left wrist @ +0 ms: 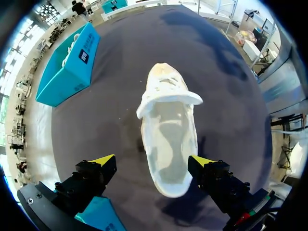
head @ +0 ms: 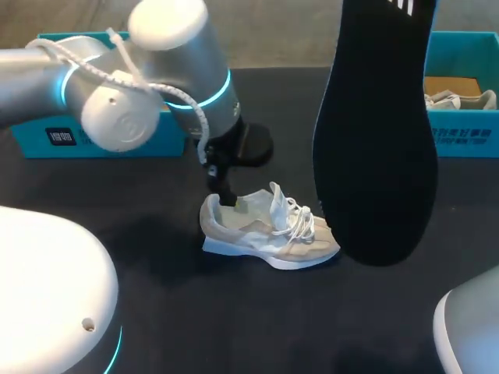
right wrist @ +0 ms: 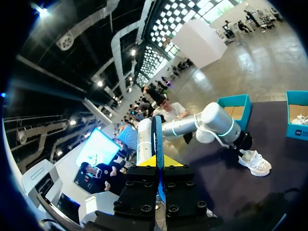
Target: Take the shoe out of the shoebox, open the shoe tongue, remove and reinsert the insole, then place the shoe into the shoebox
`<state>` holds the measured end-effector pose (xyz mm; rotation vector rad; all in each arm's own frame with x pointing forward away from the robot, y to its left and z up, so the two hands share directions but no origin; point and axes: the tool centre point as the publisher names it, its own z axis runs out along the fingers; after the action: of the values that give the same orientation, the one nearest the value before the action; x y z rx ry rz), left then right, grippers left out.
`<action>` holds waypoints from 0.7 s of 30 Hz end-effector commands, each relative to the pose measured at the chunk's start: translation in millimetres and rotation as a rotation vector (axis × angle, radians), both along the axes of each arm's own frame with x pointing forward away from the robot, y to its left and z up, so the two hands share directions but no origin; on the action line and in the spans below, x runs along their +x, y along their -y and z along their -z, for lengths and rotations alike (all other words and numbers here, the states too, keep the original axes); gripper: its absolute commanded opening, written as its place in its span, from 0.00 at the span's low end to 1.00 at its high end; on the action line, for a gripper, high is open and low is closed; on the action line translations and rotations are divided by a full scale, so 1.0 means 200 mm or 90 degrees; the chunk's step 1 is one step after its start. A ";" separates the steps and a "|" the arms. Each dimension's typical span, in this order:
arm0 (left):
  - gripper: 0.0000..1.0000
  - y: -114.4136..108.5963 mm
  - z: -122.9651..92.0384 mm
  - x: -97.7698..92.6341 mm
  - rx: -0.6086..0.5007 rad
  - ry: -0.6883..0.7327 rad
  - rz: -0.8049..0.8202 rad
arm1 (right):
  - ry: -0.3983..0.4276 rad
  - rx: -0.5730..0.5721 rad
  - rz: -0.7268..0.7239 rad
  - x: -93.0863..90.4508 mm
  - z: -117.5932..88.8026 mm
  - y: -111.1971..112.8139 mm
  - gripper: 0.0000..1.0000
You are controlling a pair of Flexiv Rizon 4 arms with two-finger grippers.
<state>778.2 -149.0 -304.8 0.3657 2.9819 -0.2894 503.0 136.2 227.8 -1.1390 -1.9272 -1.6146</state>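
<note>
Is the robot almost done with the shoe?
About halfway. The shoe is out on the table, tongue pulled up. The black insole is out, pinched in the right gripper; the left gripper hangs open over the heel. Still to do: insole back in, shoe into a shoebox.

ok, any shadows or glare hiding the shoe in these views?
Head view: no glare on the shoe, with a soft shadow on the table beside its heel; the insole blocks the table past its toe. Left wrist view: shoe evenly lit, dark shadow under its heel. Right wrist view: shoe far off, unshaded; insole edge-on in the right gripper.
</note>
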 end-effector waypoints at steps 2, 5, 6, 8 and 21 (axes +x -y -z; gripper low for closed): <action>1.00 0.13 0.08 0.06 0.016 -0.009 0.002 | -0.001 -0.002 0.000 0.01 -0.01 -0.01 0.00; 1.00 0.17 0.11 0.06 0.016 -0.010 0.003 | -0.001 -0.002 0.000 0.01 -0.01 -0.01 0.00; 1.00 0.17 0.12 0.06 0.017 -0.012 0.003 | -0.001 -0.002 0.000 0.01 -0.01 -0.01 0.00; 1.00 0.19 0.15 0.06 0.018 -0.015 -0.001 | -0.001 -0.002 0.000 0.01 -0.01 -0.01 0.00; 1.00 0.25 0.30 0.12 0.030 -0.031 -0.010 | -0.001 -0.002 0.000 0.01 -0.01 -0.01 0.00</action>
<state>797.1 -191.8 -355.0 0.3447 3.0332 -0.2394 503.0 136.1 227.8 -1.1391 -1.9271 -1.6146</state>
